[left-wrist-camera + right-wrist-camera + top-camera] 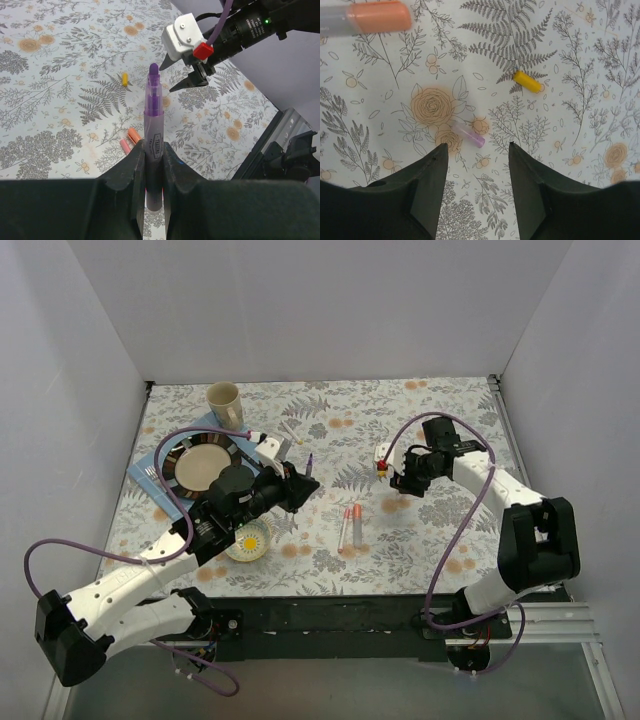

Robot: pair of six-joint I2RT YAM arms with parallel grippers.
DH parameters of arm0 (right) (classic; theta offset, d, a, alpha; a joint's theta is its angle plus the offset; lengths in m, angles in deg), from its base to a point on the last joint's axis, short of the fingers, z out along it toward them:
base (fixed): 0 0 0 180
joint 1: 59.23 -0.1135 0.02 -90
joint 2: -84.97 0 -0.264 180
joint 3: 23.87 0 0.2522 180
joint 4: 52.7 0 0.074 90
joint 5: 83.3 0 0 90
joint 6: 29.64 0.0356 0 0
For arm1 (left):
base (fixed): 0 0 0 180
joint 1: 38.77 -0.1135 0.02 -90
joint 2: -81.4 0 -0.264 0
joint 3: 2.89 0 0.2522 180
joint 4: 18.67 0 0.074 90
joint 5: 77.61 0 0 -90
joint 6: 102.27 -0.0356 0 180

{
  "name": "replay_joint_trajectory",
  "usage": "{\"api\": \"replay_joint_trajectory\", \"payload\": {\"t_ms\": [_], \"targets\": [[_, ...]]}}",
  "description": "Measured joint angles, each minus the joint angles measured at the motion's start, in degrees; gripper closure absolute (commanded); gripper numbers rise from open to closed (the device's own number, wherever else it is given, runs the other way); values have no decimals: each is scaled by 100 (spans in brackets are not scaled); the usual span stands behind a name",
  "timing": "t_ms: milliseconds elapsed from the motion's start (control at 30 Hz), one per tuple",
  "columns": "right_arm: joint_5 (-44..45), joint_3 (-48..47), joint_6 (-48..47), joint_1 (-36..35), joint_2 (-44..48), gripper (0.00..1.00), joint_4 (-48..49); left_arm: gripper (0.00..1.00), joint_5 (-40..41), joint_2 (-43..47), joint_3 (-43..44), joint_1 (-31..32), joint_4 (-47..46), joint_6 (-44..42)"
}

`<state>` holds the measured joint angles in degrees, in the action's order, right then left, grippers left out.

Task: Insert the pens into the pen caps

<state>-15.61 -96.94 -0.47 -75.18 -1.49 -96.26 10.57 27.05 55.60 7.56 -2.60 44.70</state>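
1. The purple pen [153, 115] is being clamped by the left gripper [153, 152] with its tip pointing outward, likely for capping.
2. The right gripper [477, 150] is being closed just over the purple cap [468, 134], probably for grasping it.
3. The orange pen [370, 17] is being cut off by the frame, and the purple pen's rear end is being hidden.

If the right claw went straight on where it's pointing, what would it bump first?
Probably the small purple cap, lying on the tablecloth just ahead of the right claw and its open gap.
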Motion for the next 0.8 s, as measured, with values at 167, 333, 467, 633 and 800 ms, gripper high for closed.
{"api": "replay_joint_trajectory", "payload": {"t_ms": [167,333,467,633,800], "targets": [[-413,-264,-1252,251,-553,44,-420,100,4,13,-2,0,31,-26],[-492,-485,-1775,319,-1128,46,-546,100,17,13,-2,0,39,-42],[-444,-592,-1958,319,-1384,46,-614,100,98,37,-2,0,35,-48],[-310,-592,-2026,319,-1475,47,-684,100,162,61,-2,0,28,-66],[-208,-581,-2024,319,-1558,48,-686,100,208,61,-2,0,31,-68]]}}
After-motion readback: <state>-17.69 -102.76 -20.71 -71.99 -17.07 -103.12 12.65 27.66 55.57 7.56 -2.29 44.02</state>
